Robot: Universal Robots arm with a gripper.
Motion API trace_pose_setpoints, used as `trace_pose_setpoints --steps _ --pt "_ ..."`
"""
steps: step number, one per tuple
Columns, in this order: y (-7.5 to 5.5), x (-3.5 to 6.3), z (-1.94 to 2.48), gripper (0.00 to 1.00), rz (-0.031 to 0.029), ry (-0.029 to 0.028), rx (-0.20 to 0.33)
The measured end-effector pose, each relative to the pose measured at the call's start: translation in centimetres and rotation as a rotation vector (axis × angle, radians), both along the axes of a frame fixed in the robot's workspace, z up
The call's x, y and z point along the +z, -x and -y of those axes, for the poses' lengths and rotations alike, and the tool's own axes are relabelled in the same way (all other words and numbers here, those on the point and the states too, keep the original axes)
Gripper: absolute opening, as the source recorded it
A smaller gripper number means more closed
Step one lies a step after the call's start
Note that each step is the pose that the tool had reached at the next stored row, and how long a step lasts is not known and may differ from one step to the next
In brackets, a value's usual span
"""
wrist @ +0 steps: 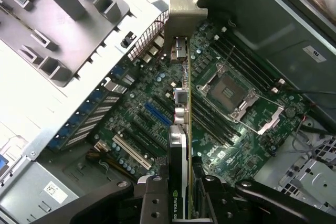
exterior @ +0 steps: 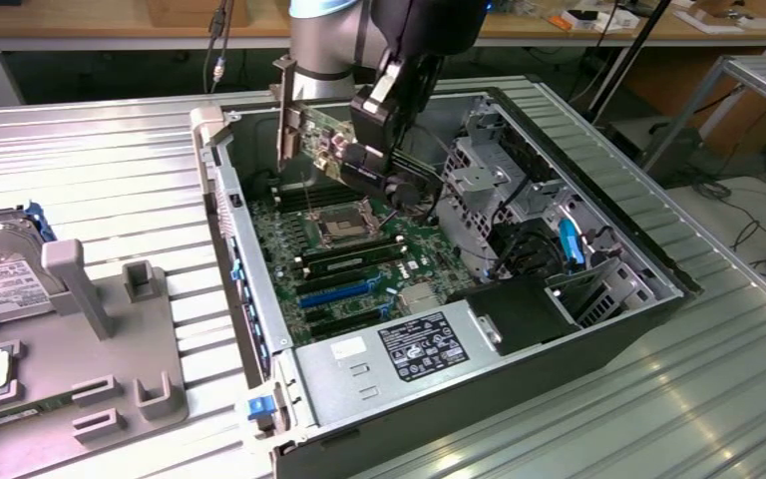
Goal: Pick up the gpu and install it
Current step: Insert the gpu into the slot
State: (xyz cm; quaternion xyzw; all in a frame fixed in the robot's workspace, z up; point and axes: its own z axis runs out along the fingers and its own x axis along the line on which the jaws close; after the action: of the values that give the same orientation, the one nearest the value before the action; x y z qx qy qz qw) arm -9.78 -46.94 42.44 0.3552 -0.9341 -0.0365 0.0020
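Open computer case (exterior: pixel 239 235) on ribbed table (exterior: pixel 104 170), gpu (exterior: pixel 319 138) clamped edge-on between jaws, above motherboard (exterior: pixel 356 261).

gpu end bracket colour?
Silver, bare metal: the bracket on the gpu, clearest in the wrist view.

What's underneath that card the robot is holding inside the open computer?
Under the card, held in the hand, lies the green motherboard with its blue slot and the processor socket beside. The strip directly beneath the card's edge is covered.
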Motion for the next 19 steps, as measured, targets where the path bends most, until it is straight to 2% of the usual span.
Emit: trace_pose_setpoints --steps 7,19 --pt "0.00 0.00 0.00 0.27 0.0000 0.0000 0.037" --pt "0.00 0.00 0.00 0.27 0.0000 0.0000 0.132"
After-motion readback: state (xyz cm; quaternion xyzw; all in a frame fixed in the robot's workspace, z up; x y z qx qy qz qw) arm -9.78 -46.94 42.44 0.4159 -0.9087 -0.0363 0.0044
